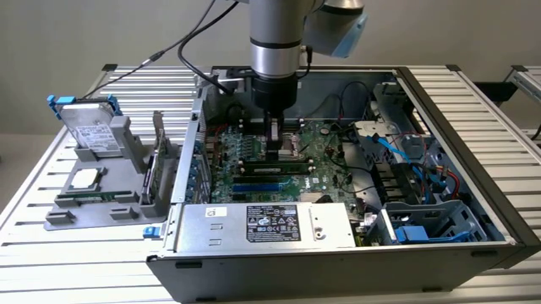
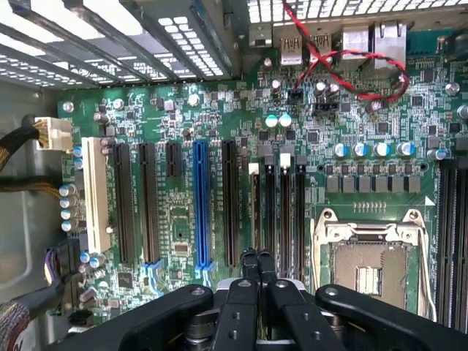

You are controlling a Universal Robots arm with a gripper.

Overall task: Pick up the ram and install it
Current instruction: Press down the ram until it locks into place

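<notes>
Fingers (image 2: 248, 265) of the gripper (image 1: 277, 140) look pressed together at their tips, and I can make out nothing pinched between them. From the exterior view I see the arm reaching straight down into the open computer case (image 1: 473, 120) that sits on the desk (image 1: 76, 266), with the gripper low over the motherboard (image 2: 183, 110), near the narrow black memory slots (image 2: 285, 212) beside the CPU socket (image 2: 373, 267).

The ram (image 1: 272, 168) lies lengthwise along one of those slots, just in front of the gripper as the exterior view has it. It seems to be standing in the slot, though I cannot tell whether it is fully seated or whether the latches have closed.

I judge the stick to be light, stiff and thin, and easy to damage. I would hold it across its flat faces near the middle of the long upper edge, clear of the contact edge. Any downward push should be straight and even, since a tilted stick could bind in the slot or flex the board.
</notes>
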